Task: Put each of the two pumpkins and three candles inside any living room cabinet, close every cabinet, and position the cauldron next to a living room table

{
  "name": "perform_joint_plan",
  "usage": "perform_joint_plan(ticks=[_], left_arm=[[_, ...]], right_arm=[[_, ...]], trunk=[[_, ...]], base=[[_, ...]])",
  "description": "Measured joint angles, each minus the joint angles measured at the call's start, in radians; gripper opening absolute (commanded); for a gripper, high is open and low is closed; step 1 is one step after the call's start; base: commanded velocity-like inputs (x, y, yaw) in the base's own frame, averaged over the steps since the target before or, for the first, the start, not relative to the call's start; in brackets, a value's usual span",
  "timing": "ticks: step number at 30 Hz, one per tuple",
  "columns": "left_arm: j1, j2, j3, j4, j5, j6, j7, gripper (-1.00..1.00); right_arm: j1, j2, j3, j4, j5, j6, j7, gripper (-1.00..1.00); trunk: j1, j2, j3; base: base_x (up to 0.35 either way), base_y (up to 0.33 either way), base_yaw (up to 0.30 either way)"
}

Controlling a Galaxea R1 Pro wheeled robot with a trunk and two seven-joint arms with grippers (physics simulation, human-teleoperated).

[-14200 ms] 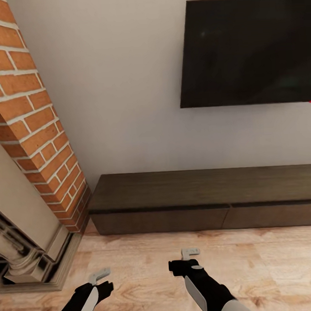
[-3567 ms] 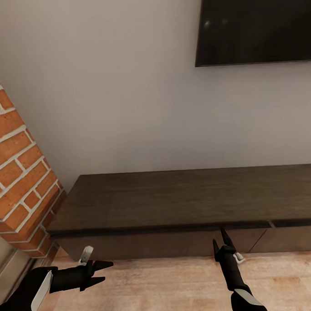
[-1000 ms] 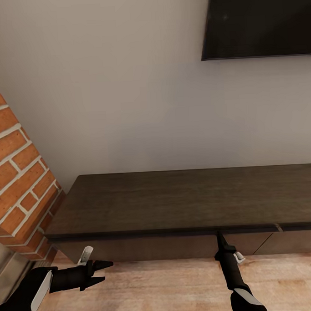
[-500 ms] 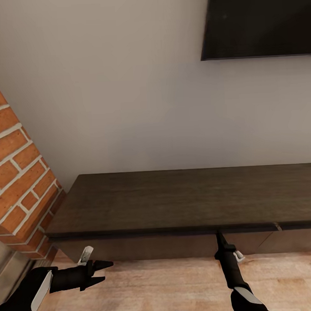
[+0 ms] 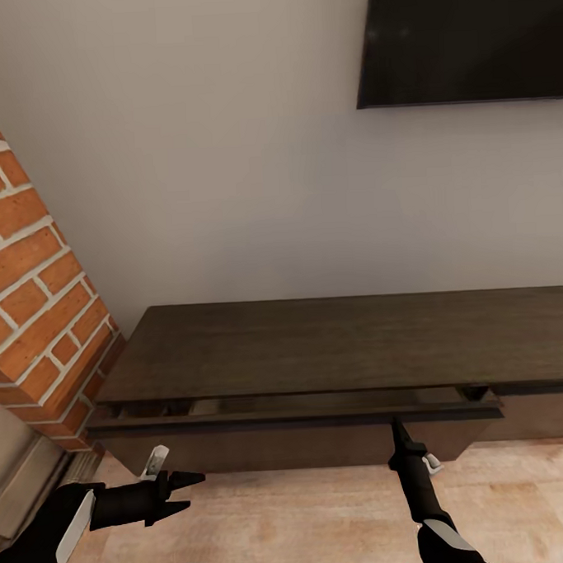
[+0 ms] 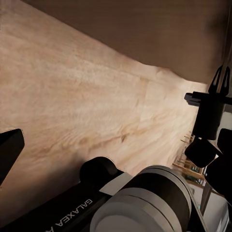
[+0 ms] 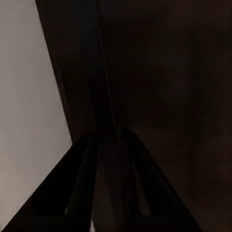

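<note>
The long low dark brown cabinet stands against the wall. Its left drawer front sits pulled out a little, and a narrow gap shows behind its top edge. My right gripper points up at that top edge, its fingers pressed together on it. In the right wrist view its dark fingers converge on the dark wood. The left wrist view shows the right gripper against the cabinet. My left gripper is open and holds nothing, low over the floor. Pumpkins, candles, cauldron and table are out of view.
A brick fireplace column rises just left of the cabinet's end. A black television hangs on the wall above the cabinet. Pale wooden floor runs in front of the cabinet, under both arms.
The left drawer front has come out from the cabinet, opening a narrow gap at its top. The right gripper stays on its edge. The view has shifted slightly.
</note>
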Motion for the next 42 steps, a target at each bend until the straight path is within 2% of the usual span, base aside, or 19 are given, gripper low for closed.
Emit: perform_joint_plan(ticks=[12, 42], left_arm=[[0.0, 0.0, 0.0, 0.0, 0.0, 0.0, 0.0, 1.0], [0.0, 0.0, 0.001, 0.0, 0.0, 0.0, 0.0, 1.0]], right_arm=[[-0.001, 0.0, 0.0, 0.001, 0.0, 0.0, 0.0, -1.0], [0.0, -0.001, 0.004, 0.001, 0.001, 0.001, 0.001, -1.0]], trunk=[[0.0, 0.0, 0.0], [0.0, 0.0, 0.0]], base=[[-0.308, 0.0, 0.0], [-0.099, 0.0, 0.0]])
